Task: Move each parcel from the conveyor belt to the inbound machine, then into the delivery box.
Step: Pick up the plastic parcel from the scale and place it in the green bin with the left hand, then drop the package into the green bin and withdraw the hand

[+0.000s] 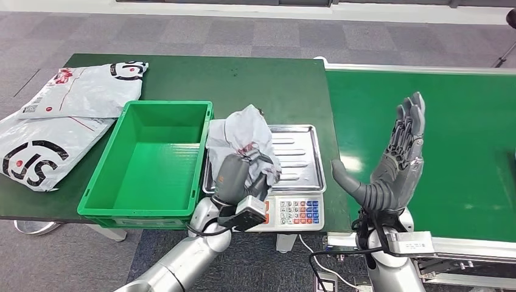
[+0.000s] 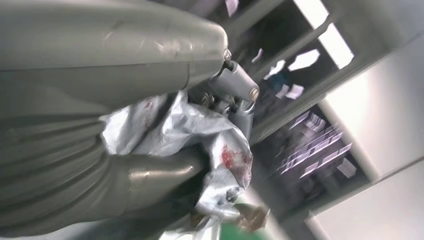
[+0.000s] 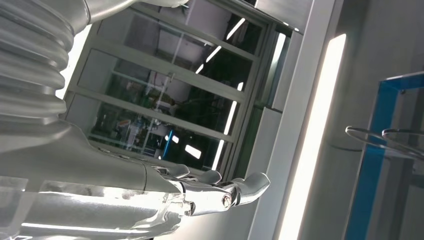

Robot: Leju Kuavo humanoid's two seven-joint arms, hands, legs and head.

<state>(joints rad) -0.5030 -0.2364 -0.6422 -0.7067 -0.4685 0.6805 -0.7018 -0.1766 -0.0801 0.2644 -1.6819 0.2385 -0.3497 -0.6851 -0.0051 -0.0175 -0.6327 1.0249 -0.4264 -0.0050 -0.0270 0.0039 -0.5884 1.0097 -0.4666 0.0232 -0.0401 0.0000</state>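
So my left hand [image 1: 238, 177] grips one crumpled parcel [image 1: 243, 137] mid-frame over the scale [image 1: 298, 159]; right hand [image 1: 389, 164] spread wide, empty. Two parcels [image 1: 61, 125] upper left, one green box [image 1: 152, 159].

Grey parcel [image 1: 243, 137], red markings; green bin [image 1: 152, 161]

Parcel-sorting station: conveyor belt [image 1: 426, 121], weighing scale [image 1: 298, 182], green crate [image 1: 152, 207].

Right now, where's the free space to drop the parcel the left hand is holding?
The green crate is bare inside, just left of the parcel the left hand grips. The scale tray is free on its right half. The table strip behind crate and scale is open. Crowded: table's left end, under two flat mailers. The right hand is raised, open.
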